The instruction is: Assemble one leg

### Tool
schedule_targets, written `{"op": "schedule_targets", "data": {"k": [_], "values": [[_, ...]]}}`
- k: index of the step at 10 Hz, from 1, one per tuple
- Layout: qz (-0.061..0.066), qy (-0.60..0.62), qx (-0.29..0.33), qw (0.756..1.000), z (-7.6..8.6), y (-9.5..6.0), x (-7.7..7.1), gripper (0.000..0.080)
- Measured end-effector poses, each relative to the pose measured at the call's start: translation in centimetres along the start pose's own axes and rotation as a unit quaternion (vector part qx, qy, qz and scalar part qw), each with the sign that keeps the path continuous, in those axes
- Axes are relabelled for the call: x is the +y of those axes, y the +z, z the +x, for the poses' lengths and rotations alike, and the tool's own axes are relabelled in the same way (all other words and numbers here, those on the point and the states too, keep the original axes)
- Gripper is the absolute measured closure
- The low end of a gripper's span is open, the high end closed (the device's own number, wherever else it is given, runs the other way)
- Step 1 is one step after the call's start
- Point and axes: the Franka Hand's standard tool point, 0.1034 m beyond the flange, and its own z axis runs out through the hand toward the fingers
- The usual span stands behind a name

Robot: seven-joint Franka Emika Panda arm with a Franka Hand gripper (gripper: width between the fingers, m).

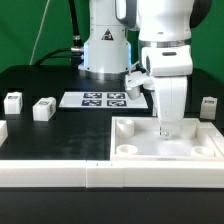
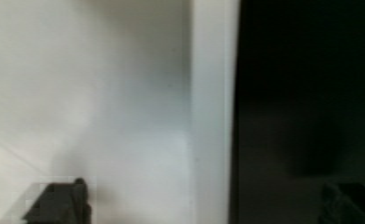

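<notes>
The gripper (image 1: 167,128) stands lower right in the exterior view. The wrist view shows its jaws spread wide and holding nothing. The tips are at the tabletop (image 1: 140,150); contact cannot be told.

Risk, as judged: closing here would catch the rim.

A leg (image 1: 43,108) lies loose at middle left, well apart. It is smooth, blocky white plastic with a tag. The tabletop is flat and rimmed, with round holes.

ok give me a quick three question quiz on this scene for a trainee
1. True or false: the end effector hangs over the marker board.
2. What lies directly below the end effector? A) the large white square piece B) a tag sheet C) bare black table
3. Fill in: the leg nearest the square piece stands at the exterior view's ____.

Key: 1 false; 2 A; 3 right
</notes>
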Motion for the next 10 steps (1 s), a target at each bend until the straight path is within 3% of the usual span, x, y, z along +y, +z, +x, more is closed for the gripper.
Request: {"op": "schedule_targets", "data": {"k": [2, 4, 7, 10], "values": [[-0.013, 0.024, -0.002, 1.000, 0.3, -2.3, -0.8, 0.0151], [-0.021, 0.052, 0.000, 0.998, 1.3, -3.4, -1.8, 0.0151], [-0.022, 0.085, 0.002, 0.996, 1.5, -3.3, -2.0, 0.0151], [-0.020, 0.221, 0.007, 0.975, 1.6, -3.3, -2.2, 0.0151]]}}
